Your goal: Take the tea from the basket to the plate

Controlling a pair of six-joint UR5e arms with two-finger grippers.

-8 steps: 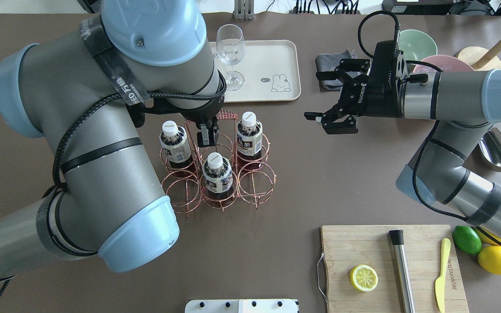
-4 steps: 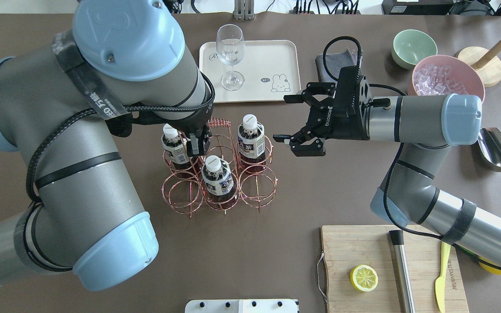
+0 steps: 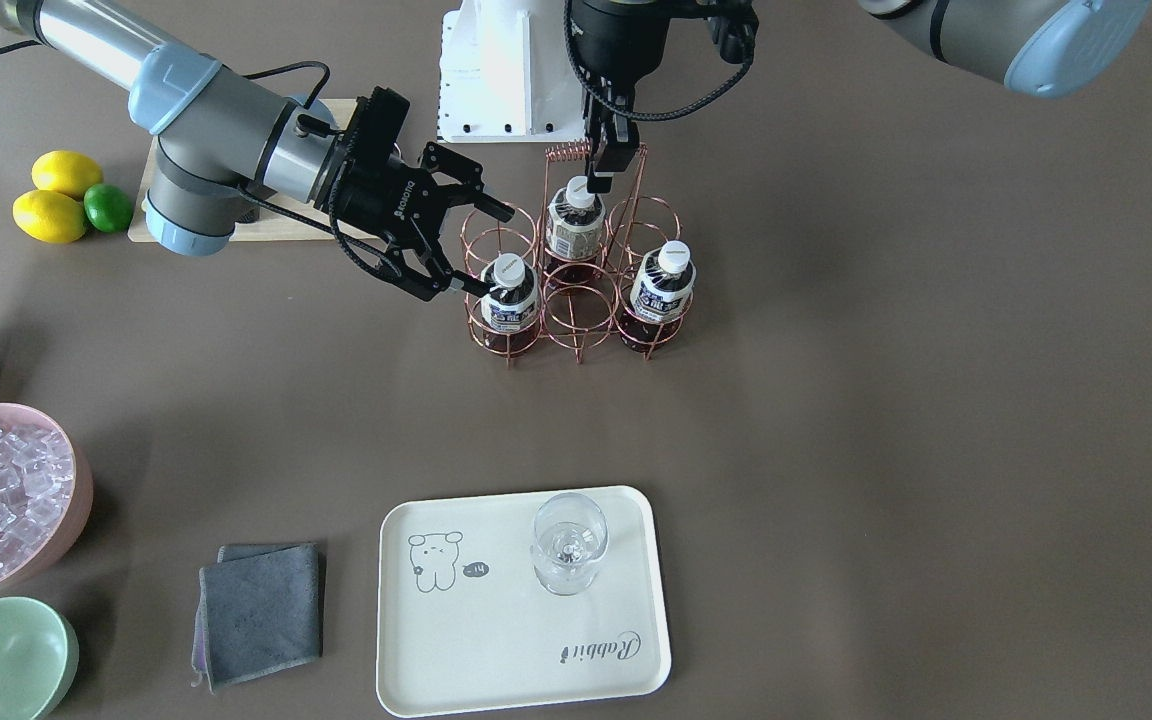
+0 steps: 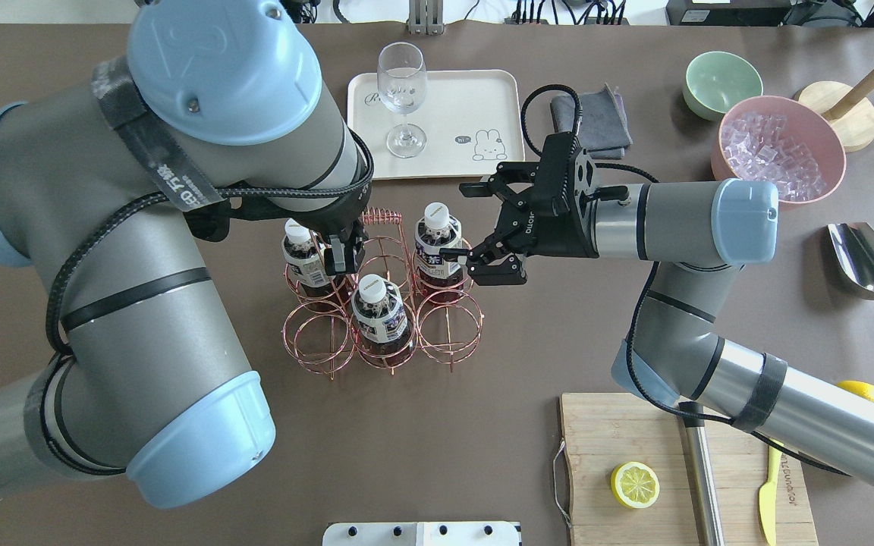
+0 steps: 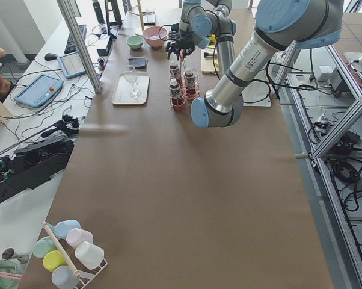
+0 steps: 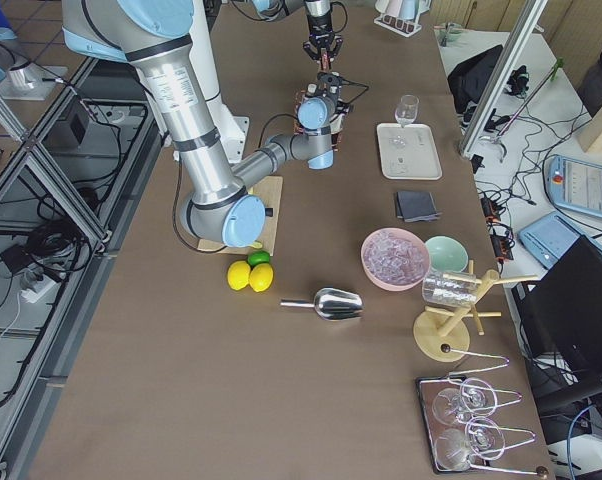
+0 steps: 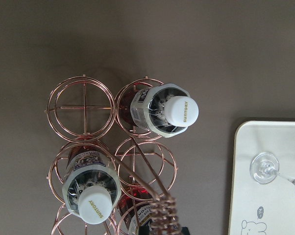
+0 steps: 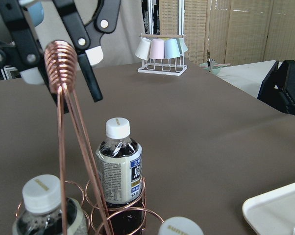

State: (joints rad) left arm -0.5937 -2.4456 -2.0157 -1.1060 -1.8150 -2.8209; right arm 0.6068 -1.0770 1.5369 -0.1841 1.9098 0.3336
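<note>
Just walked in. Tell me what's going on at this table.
The robot is set to move tea from the basket to the plate. None has moved yet: all three tea bottles stand in the basket. The right gripper is open, right beside the nearest bottle and not closed on it. The left gripper is closed on the basket's coiled handle. The plate holds only a wine glass.
</note>
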